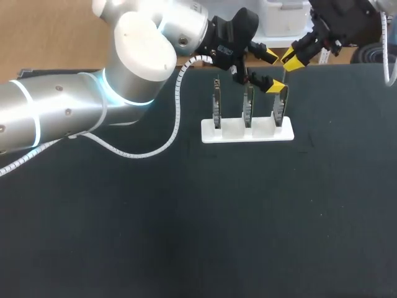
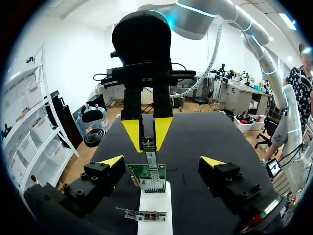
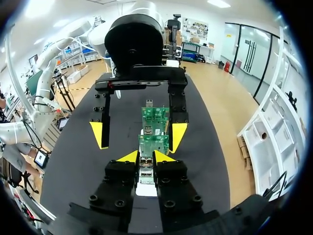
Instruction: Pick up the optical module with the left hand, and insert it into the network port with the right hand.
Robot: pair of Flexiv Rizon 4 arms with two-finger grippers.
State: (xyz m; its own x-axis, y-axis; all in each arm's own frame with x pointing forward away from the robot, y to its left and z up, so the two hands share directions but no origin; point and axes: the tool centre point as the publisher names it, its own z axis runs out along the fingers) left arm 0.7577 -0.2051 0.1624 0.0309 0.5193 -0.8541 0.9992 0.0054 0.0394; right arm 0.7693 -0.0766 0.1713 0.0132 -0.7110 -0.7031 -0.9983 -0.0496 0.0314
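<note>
**Right hand has the module lined up over the port, left hand hanging wide open**

The optical module is pinched in the right hand. Both yellow tips are pressed against it from either side, with almost no gap between them. It hangs straight down, with its lower end right at the network port on the green board. That board stands at the right end of the white rack. I can't tell whether the tip is actually inside the port or just touching the mouth.

My guess is that holding it vertical is the whole point. The port opens upward, so the module has to go in along that line or it'll jam on the edge.

The left hand is spread about as wide as it goes and holds nothing. One finger sits on each side of the row of boards, near that end board. Nothing looks like it's touching. Since the module sits in the right hand, I'd say the left's pick-up part is over. Open like that, it clears the boards on both sides.

Two more boards stand in the other rack slots on the dark surface. What's left, as I read it, is a straight push down, and any tilt could bend the board.
</note>
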